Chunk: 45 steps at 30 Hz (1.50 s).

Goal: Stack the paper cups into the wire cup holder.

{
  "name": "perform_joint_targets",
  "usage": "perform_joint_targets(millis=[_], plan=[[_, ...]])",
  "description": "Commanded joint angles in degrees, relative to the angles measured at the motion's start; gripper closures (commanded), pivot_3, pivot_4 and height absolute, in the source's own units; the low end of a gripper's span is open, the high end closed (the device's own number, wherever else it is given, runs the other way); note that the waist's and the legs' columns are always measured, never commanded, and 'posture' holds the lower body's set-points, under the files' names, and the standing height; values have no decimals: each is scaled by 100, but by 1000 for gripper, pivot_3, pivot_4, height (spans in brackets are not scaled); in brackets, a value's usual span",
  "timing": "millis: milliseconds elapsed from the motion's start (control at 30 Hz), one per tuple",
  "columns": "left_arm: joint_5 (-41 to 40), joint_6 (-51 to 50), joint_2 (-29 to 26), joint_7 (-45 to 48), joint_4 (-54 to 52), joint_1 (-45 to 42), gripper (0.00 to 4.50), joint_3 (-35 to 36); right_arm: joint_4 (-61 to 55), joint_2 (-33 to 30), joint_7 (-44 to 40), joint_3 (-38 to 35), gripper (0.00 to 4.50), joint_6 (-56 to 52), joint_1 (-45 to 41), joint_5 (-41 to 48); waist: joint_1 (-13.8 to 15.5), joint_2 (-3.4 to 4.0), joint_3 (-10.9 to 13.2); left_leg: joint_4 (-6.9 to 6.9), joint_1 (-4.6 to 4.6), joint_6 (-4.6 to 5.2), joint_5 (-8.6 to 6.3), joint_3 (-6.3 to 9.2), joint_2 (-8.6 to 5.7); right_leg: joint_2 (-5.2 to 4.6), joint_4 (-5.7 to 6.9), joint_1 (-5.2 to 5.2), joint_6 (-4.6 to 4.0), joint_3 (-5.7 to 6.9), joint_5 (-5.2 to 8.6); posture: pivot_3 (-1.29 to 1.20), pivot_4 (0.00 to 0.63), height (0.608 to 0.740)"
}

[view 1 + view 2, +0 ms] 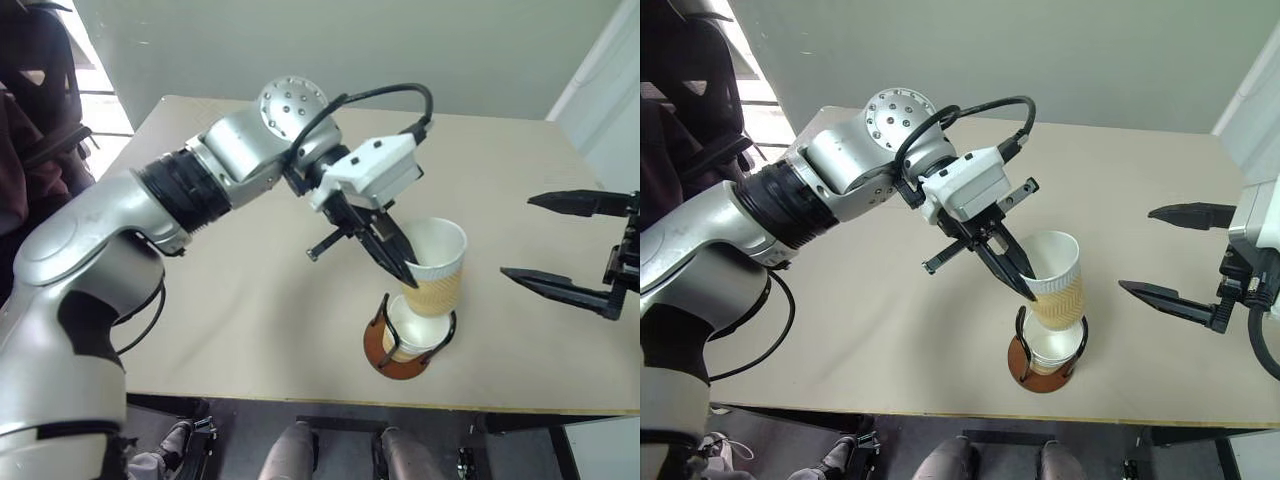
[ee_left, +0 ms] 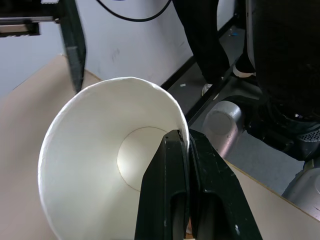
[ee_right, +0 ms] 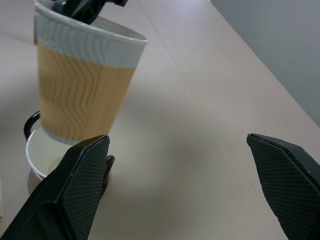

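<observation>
Paper cup (image 1: 437, 268) tilts, mouth up, above the wire cup holder (image 1: 402, 352).

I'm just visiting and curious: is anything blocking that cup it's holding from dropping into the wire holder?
Nothing visible blocks it. The left gripper pinches the rim of the tilted paper cup just above the wire cup holder, where another cup already sits open-mouthed. The open right gripper is apart, off to the side.

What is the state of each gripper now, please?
Left gripper: closed on the rim of a paper cup.
Right gripper: open, holding nothing.
</observation>
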State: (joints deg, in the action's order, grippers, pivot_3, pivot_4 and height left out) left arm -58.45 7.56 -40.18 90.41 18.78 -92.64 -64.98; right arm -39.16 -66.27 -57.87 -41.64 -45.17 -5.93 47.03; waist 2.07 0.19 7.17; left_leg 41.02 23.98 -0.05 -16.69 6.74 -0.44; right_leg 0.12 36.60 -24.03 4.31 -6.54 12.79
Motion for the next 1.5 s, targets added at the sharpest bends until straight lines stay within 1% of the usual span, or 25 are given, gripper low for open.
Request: perform_joint_targets(millis=[33, 167, 300, 433, 567, 733, 867, 967, 1000, 1233, 1267, 1333, 1400, 1467, 1500], plan=[[134, 323, 41, 209, -116, -223, 4443, -254, -105, -68, 107, -199, 0, 25, -65, 61, 8, 0, 0, 0, 1, 1, -1, 0, 0, 0, -3, 0, 0, 1, 0, 0, 150, 740], [507, 690, 170, 209, 82, -233, 4443, -513, -88, -126, 108, -234, 0, 5, -86, 76, 17, 0, 0, -1, 4, 4, -3, 1, -1, -2, -10, 1, 5, 0, -2, 0, 150, 740], [534, 760, 256, 209, 152, -202, 4443, -567, -78, -159, 104, -255, 0, -8, -95, 71, 16, 0, 0, -1, 6, 6, -4, 1, -1, -2, -13, 1, 6, 1, -3, 0, 150, 740], [782, 926, 376, 209, 290, -136, 4443, -607, -76, -174, 105, -272, 0, -15, -105, 72, 24, 0, 0, -1, 7, 8, -7, 0, -1, -3, -19, 2, 7, 1, -4, 0, 150, 740], [912, 969, 563, 209, 472, -82, 4443, -479, -69, -199, 63, -328, 0, -25, -85, 53, 32, 0, 0, -1, 8, 8, -8, 0, -1, -4, -25, 4, 9, 0, -5, 0, 150, 740], [982, 1069, 552, 209, 366, -31, 4443, -531, -81, -229, 67, -335, 0, -26, -72, 46, 32, 0, 0, -3, 9, 7, -10, 0, -1, -4, -29, 3, 10, 0, -5, 0, 150, 740], [891, 783, 589, 209, 320, -1, 4443, -378, -84, -235, 55, -346, 0, -21, -59, 28, 36, 0, 0, -4, 9, 8, -10, 0, -1, -4, -32, 4, 11, 0, -6, 0, 150, 740], [791, 702, 455, 209, 135, -59, 3813, -479, -58, -252, 53, -317, 0, -1, -78, 13, 37, 0, 0, -4, 10, 7, -10, 0, -1, -4, -36, 4, 13, 1, -7, 0, 150, 740], [805, 732, 425, 209, 99, -56, 3505, -496, -49, -255, 54, -302, 0, 8, -85, 10, 36, 0, 0, -4, 10, 7, -10, 0, -1, -4, -36, 4, 13, 1, -7, 0, 150, 740], [841, 681, 426, 209, 56, 17, 1057, -355, 67, -278, 18, -75, 0, 142, -190, -12, 42, 0, 0, -6, 11, 8, -11, 0, -1, -4, -43, 6, 15, 0, -9, 0, 150, 740], [839, 672, 407, 209, 30, 16, 647, -352, 86, -276, 4, -35, 0, 168, -205, -19, 41, 0, 0, -6, 10, 8, -11, 0, -1, -4, -43, 6, 15, 0, -9, 0, 150, 740], [841, 599, 384, 209, 46, 34, 31, -261, 178, -274, -30, 114, 0, 262, -259, -58, 41, 0, 0, -6, 10, 8, -11, 0, 0, -4, -43, 6, 15, 0, -9, 0, 150, 740], [1007, 501, 435, 209, 246, 102, 31, 17, 332, -263, -60, 406, 0, 434, -411, -83, 38, 0, 0, -6, 11, 8, -11, 0, -1, -4, -44, 6, 16, 1, -9, 0, 150, 740], [1355, 428, 540, 209, 522, 235, 31, 426, 505, -234, -99, 770, 0, 627, -629, -111, 38, 0, 0, -5, 11, 8, -11, -1, -1, -4, -45, 6, 19, 0, -11, 0, 150, 740], [1533, 442, 464, 209, 552, 342, 31, 578, 620, -198, -138, 1020, 0, 755, -777, -154, 36, 0, 0, -5, 10, 8, -10, -1, -1, -4, -45, 7, 20, 0, -12, 0, 150, 740]])
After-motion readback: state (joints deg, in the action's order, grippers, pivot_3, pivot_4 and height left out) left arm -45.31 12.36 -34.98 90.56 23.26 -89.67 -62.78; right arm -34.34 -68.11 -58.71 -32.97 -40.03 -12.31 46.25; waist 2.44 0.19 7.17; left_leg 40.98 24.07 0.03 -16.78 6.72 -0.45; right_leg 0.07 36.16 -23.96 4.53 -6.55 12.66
